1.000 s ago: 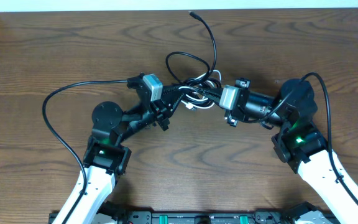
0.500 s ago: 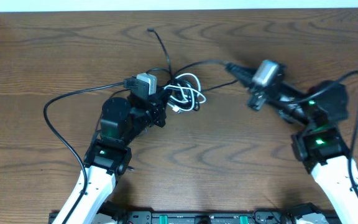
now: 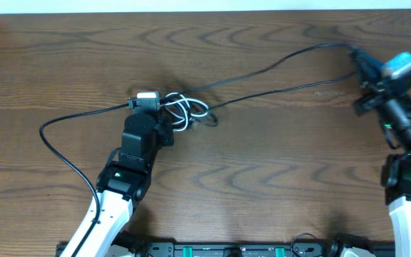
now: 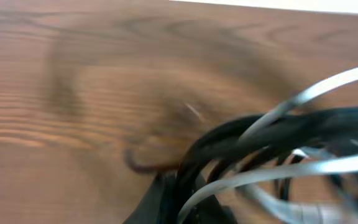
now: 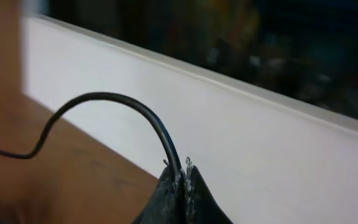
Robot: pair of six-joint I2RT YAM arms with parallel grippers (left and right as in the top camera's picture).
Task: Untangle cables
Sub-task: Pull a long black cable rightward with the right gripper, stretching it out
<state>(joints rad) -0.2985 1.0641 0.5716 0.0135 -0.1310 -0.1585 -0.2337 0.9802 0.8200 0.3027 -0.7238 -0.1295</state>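
A knot of cables lies left of the table's middle: a looped white cable [image 3: 191,108] wound with black cable. My left gripper [image 3: 171,121] is shut on this knot. In the blurred left wrist view, black strands [image 4: 272,127] and the white cable [image 4: 316,93] run out of the closed left gripper [image 4: 191,202]. A long black cable [image 3: 277,66] stretches in two strands from the knot to the far right. There my right gripper [image 3: 354,56] is shut on it partway along. The right wrist view shows the black cable [image 5: 123,99] arching out of the pinched right gripper [image 5: 182,169].
The wooden table [image 3: 262,178] ends at a white wall strip [image 3: 191,6] along the back, close behind the right gripper. A thicker black arm wire [image 3: 56,143] loops out to the left of the left arm.
My right gripper has swung far right and back, drawing the black cable out of the knot into long strands. My left gripper has dragged the knot leftward.
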